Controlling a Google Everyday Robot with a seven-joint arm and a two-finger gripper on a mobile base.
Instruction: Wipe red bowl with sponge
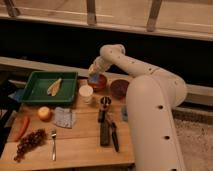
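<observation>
Gripper [95, 74] is hanging over the left rim of the red bowl [101, 84], jaws clamping the blue sponge [93, 78]. Sponge is dipping into the bowl. Bowl is sitting on the wooden table [75, 145], behind the white cup [86, 93].

- Table [80, 152]: tray [35, 91] at back-L corner, w/ a peel [54, 86] in it.
- Bowl [101, 85] just R of tray; 2nd bowl [119, 88] near, on its R.
- Gripper [95, 74] over bowl's L rim, sponge [93, 78] at its tip.
- Cup [86, 93] in front of bowl, by tray's R corner.
- Fruit [45, 113] & cloth [64, 117] in front of tray, cloth to R.
- Grapes [29, 143] at front-L; fork [53, 145] just R of them.
</observation>
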